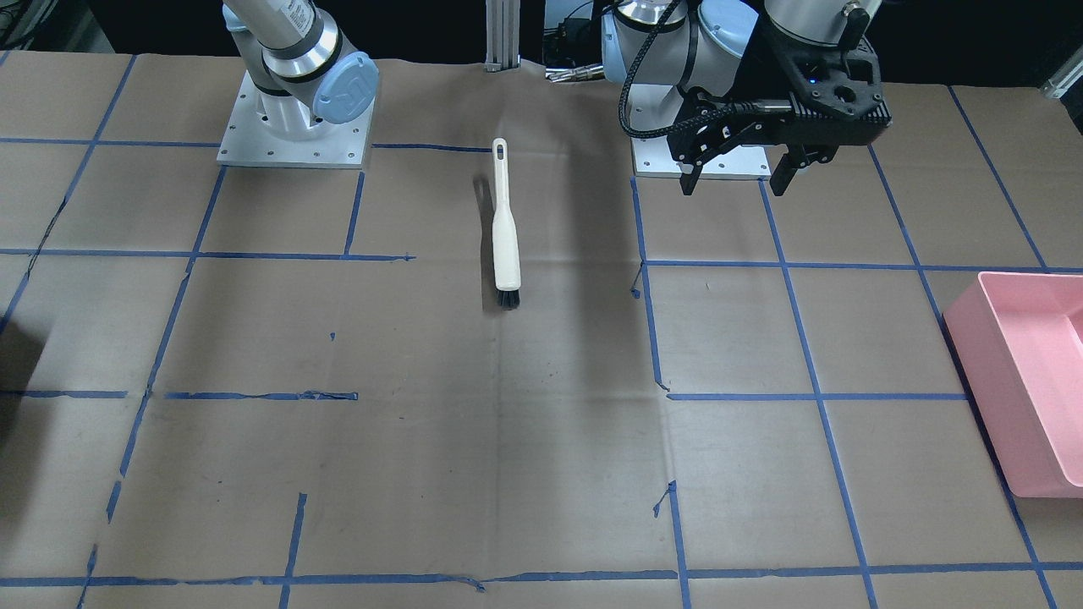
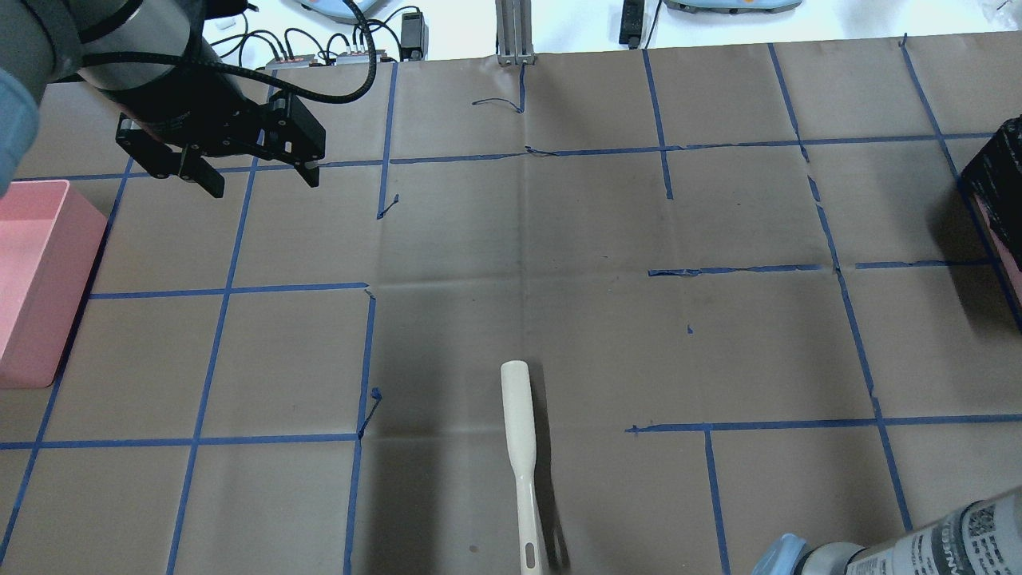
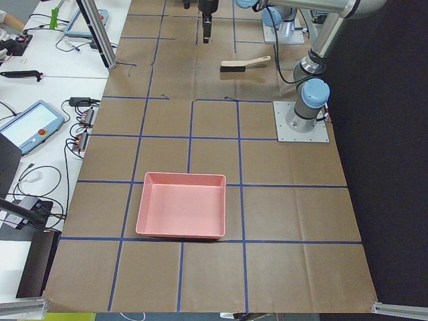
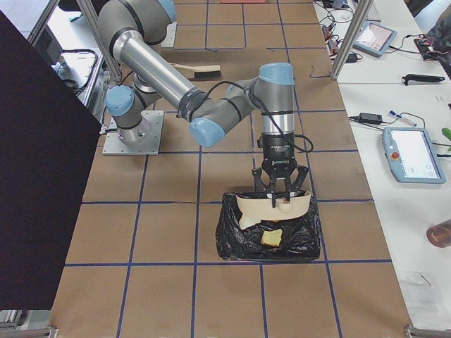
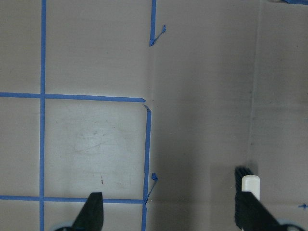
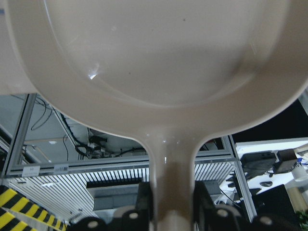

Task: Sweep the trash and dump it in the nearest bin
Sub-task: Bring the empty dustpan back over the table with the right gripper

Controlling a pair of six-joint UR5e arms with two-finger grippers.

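The right gripper (image 4: 280, 200) is clamped on the handle of a cream dustpan (image 4: 248, 204), its fingers (image 6: 144, 204) pressing the stem from both sides in the wrist view. The pan is tipped over the black-bagged bin (image 4: 232, 243), which stands at the right end of the table (image 1: 508, 440), about midway between its front and back edges. The trash (image 4: 271, 238) lies inside the bag: a yellow-brown lump and, just beside it under the pan's lip, a pale piece. A third piece cannot be made out.

The left gripper (image 1: 734, 176) hangs above the table about midway between the robot's edge and the opposite edge, toward the left end, with its jaws spread wide and nothing between them. A white hand brush (image 1: 505, 228) lies flat near the middle of the robot's edge. Its handle points to the robot and its dark bristles toward the table's centre, well apart from both grippers. A pink bin (image 1: 1028, 381) sits at the left end of the table, with bare table between it and that edge.
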